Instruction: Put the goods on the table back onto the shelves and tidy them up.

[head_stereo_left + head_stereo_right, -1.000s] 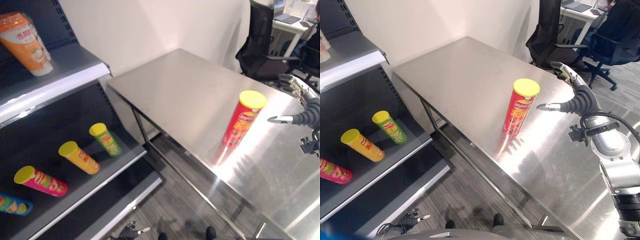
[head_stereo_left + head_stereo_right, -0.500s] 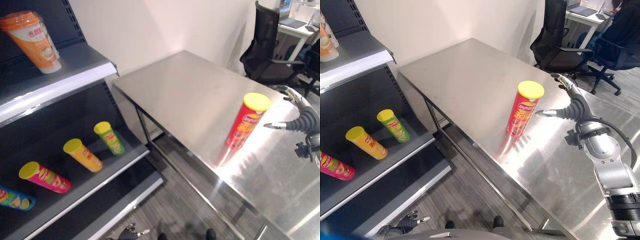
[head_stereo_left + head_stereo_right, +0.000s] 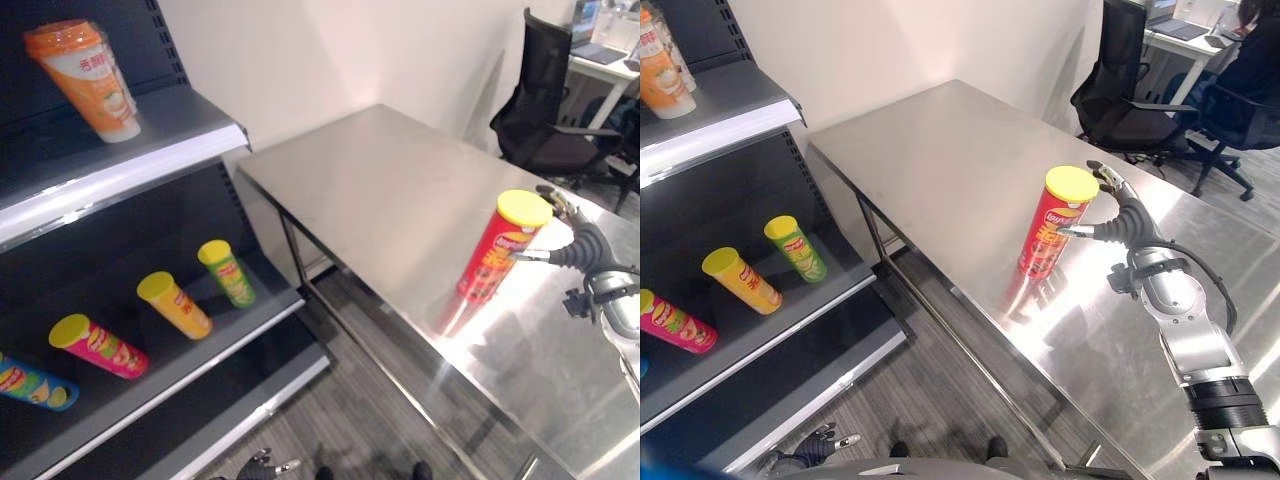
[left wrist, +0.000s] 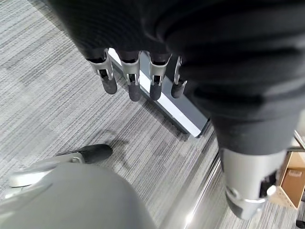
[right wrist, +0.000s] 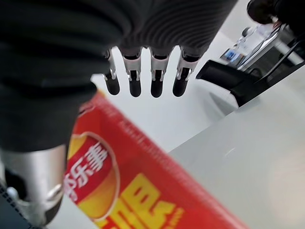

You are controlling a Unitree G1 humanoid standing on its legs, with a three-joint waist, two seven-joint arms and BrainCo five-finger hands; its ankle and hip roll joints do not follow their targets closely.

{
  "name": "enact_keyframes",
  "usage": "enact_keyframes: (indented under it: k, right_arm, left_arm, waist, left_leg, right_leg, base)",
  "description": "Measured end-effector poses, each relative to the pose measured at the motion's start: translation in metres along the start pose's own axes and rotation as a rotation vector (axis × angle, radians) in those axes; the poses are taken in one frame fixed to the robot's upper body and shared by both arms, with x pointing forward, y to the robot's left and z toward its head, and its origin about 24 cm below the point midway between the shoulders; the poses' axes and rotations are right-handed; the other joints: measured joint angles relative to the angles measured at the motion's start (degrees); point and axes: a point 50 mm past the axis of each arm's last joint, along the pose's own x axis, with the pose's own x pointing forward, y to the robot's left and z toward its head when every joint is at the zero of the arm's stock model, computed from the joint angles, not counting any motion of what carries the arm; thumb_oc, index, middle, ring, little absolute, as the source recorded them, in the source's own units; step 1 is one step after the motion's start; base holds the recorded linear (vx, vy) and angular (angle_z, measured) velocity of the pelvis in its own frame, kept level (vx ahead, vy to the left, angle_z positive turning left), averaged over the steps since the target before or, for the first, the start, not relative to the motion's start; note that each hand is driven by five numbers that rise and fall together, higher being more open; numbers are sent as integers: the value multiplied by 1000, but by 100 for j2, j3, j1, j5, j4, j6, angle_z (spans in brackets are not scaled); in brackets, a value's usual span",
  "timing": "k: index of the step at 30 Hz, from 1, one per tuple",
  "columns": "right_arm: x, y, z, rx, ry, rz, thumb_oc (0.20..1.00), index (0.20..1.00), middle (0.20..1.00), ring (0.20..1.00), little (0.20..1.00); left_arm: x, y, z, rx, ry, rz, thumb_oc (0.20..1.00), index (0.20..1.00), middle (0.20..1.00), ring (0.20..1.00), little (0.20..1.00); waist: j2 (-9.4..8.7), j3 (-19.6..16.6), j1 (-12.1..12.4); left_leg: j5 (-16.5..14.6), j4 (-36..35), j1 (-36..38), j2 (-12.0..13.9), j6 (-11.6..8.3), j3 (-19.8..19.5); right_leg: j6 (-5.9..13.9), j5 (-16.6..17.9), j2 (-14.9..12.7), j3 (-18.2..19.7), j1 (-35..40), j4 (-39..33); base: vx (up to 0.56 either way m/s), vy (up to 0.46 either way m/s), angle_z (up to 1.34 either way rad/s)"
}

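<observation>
Standing upright on the steel table (image 3: pixel 940 150), the red can (image 3: pixel 1052 222) with its yellow lid has the right hand (image 3: pixel 1118 215) just beside it on its right, fingers (image 5: pixel 135 76) straight and spread wide, thumb tip at the can's side. Left hand (image 4: pixel 138 71) hangs low over the grey floor (image 4: pixel 52 95), fingers relaxed. Four cans stand on the lower shelf (image 3: pixel 770 330) at left

A red chip can (image 3: pixel 1052 223) with a yellow lid stands upright on the steel table (image 3: pixel 940 150), near its front edge. On the lower shelf (image 3: pixel 180 350) beside the table stand green, yellow and pink cans.
</observation>
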Motion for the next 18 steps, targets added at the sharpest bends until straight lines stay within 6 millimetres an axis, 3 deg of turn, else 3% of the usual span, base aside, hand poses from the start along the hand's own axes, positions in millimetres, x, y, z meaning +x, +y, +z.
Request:
enact_keyframes:
  k: [9, 10, 11, 12, 18]
  right_arm:
    - [-1, 4, -10, 50, 43, 1, 1000, 1000, 1000, 1000, 1000]
    - [-1, 5, -10, 54, 45, 0, 633, 633, 633, 633, 633]
    - [-1, 6, -11, 59, 46, -1, 545, 545, 545, 545, 545]
    - [-1, 6, -11, 68, 47, -2, 200, 200, 200, 200, 200]
    - [-2, 6, -18, 107, 75, -15, 200, 200, 200, 200, 200]
  left_arm:
    - [-1, 0, -4, -1, 13, 1, 1000, 1000, 1000, 1000, 1000]
    - [-1, 0, -4, -2, 14, 1, 1000, 1000, 1000, 1000, 1000]
    - [-1, 0, -4, -1, 15, 1, 1000, 1000, 1000, 1000, 1000]
    - [-1, 0, -4, -1, 15, 0, 1000, 1000, 1000, 1000, 1000]
    - [-2, 0, -5, -1, 18, 0, 1000, 1000, 1000, 1000, 1000]
  waist:
    - [-10, -6, 81]
    - [-11, -6, 85]
    - [-11, -6, 89]
    - [-12, -6, 91]
    - [-35, -19, 138]
  left_leg:
    - [1, 0, -2, -2, 1, -21]
    - [1, 0, -2, -2, 1, -22]
    - [1, 0, -2, -2, 1, -23]
    - [1, 0, -2, -2, 1, -25]
    - [2, 0, 3, -5, 2, -45]
  right_leg:
    - [-3, -7, -3, -25, 11, 0]
    - [-3, -7, -3, -26, 11, 0]
    - [-2, -8, -3, -27, 12, 0]
    - [-2, -8, -3, -29, 14, 0]
    - [-4, -22, -7, -80, 47, 0]
  base:
    - [1, -1, 0]
    - [0, 0, 0]
    - [0, 0, 0]
    - [0, 0, 0]
    - [4, -7, 4]
